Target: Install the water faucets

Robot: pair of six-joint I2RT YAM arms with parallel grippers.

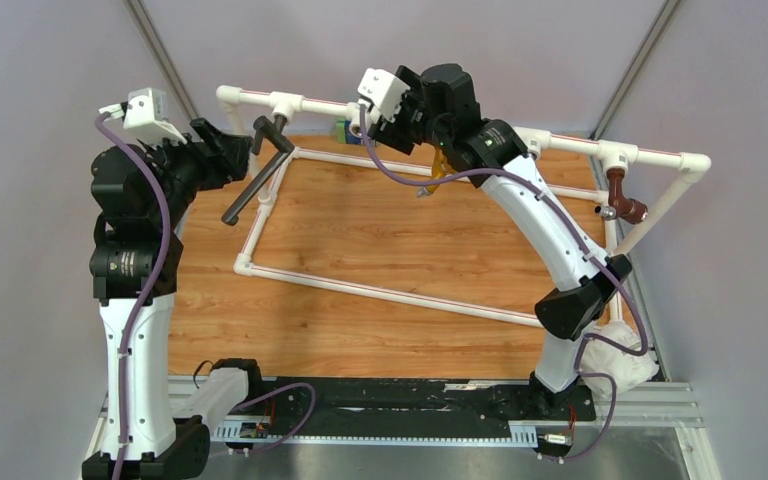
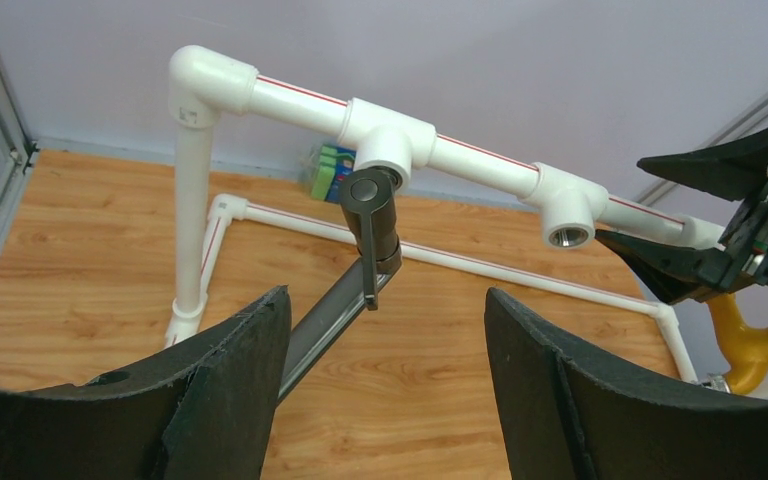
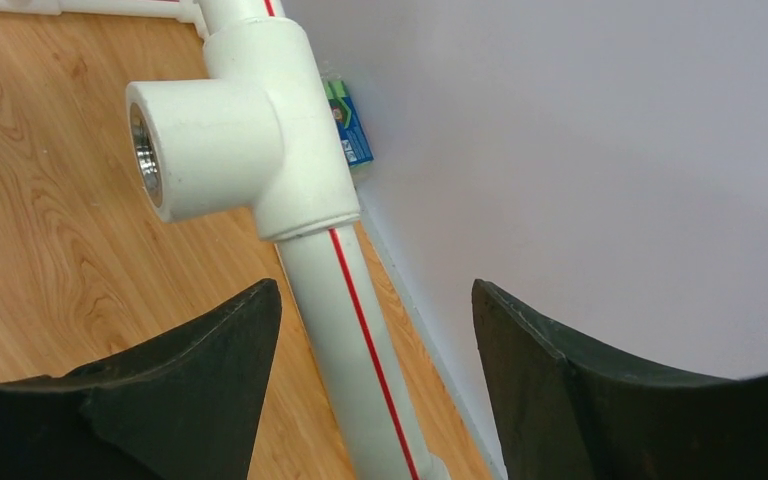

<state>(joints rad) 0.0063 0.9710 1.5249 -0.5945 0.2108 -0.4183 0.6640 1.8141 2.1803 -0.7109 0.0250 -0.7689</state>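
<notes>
The long dark grey faucet [image 1: 257, 178] hangs from the left tee [image 1: 286, 103] of the white pipe frame. Its head [image 2: 368, 203] sits at the tee's socket [image 2: 388, 158], and its tube slants down toward me. My left gripper [image 2: 385, 300] is open and empty. It is just short of the faucet, with the tube passing beside its left finger [image 2: 230, 370]. My right gripper [image 3: 375, 295] is open and empty. It straddles the top pipe [image 3: 345, 330] beside a second tee [image 3: 250, 120], whose threaded socket [image 3: 146, 155] is bare.
A yellow tap [image 1: 441, 168] hangs under the right wrist and also shows in the left wrist view [image 2: 750, 340]. A brown tap [image 1: 624, 196] is on the right tee. A green box [image 2: 328, 172] lies by the back wall. Low white pipes [image 1: 390, 290] cross the wooden table.
</notes>
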